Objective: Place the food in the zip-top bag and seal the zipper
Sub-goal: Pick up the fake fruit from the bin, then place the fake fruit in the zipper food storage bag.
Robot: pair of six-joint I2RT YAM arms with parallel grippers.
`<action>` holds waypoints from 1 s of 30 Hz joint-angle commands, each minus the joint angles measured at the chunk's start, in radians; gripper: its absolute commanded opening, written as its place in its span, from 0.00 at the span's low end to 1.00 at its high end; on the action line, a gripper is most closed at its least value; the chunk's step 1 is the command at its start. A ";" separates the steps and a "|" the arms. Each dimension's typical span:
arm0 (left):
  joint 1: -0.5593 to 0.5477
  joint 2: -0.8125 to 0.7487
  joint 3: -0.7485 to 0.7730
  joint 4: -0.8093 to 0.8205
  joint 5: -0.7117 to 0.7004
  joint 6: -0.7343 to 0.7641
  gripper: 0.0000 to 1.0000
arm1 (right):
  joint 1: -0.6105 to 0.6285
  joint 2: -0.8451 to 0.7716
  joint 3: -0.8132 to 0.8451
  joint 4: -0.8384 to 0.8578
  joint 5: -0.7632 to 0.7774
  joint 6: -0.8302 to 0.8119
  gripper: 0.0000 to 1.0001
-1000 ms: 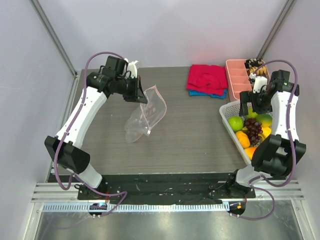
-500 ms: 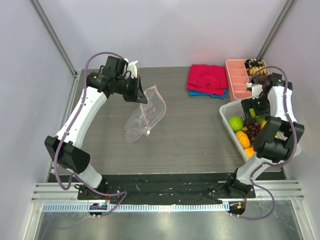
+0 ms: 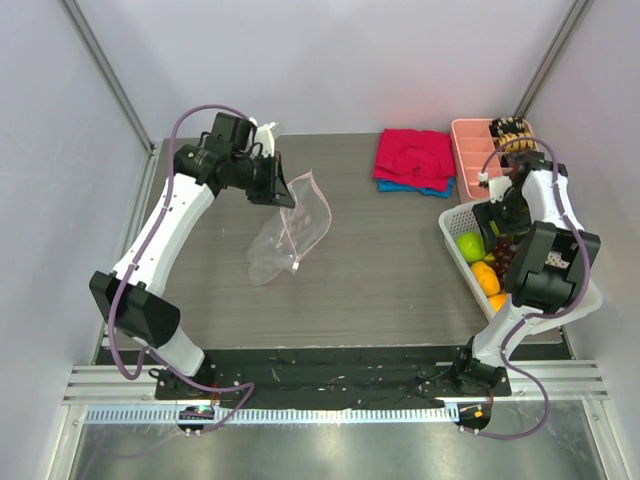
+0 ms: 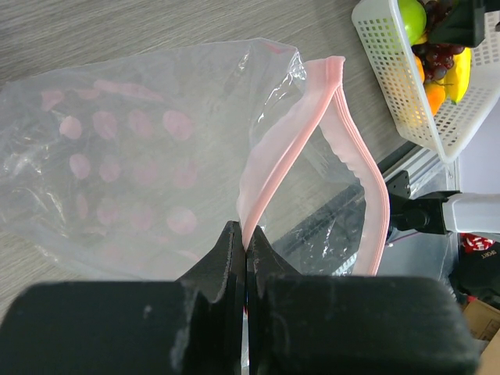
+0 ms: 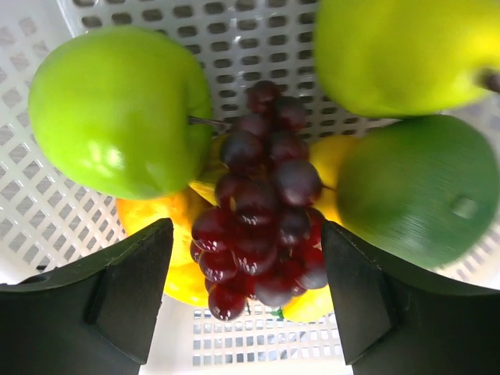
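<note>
My left gripper [image 3: 283, 191] is shut on the pale pink zipper [image 4: 281, 164] of the clear zip-top bag [image 3: 285, 235] and holds its mouth up and open; the bag also fills the left wrist view [image 4: 141, 156]. My right gripper [image 5: 248, 293] is open and low inside the white mesh basket [image 3: 452, 215], its jaws on either side of the dark purple grape bunch [image 5: 262, 203]. Around the grapes lie a green apple [image 5: 117, 109], two more green fruits [image 5: 410, 187], and orange and yellow fruit [image 5: 160, 215]. In the top view the arm hides most of the food.
A red cloth on a blue one [image 3: 414, 160] lies at the back. A pink divided tray [image 3: 470, 155] stands behind the basket. The basket [image 4: 406, 86] shows at the upper right of the left wrist view.
My right arm has swung down and in, lowering the gripper into the basket over the grapes. The left arm and the bag have not moved.
</note>
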 commanded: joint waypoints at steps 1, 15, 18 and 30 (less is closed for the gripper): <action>-0.003 -0.018 0.003 0.031 0.006 0.000 0.00 | 0.022 -0.008 -0.038 0.023 0.057 -0.002 0.80; -0.005 -0.016 0.007 0.030 0.009 0.002 0.00 | 0.019 -0.077 0.038 0.009 0.111 0.001 0.14; -0.003 -0.019 0.005 0.033 0.011 0.002 0.00 | 0.021 -0.074 0.087 -0.032 0.088 0.012 0.01; -0.003 -0.038 -0.019 0.042 0.008 0.002 0.00 | 0.019 -0.180 0.311 -0.124 -0.149 0.090 0.01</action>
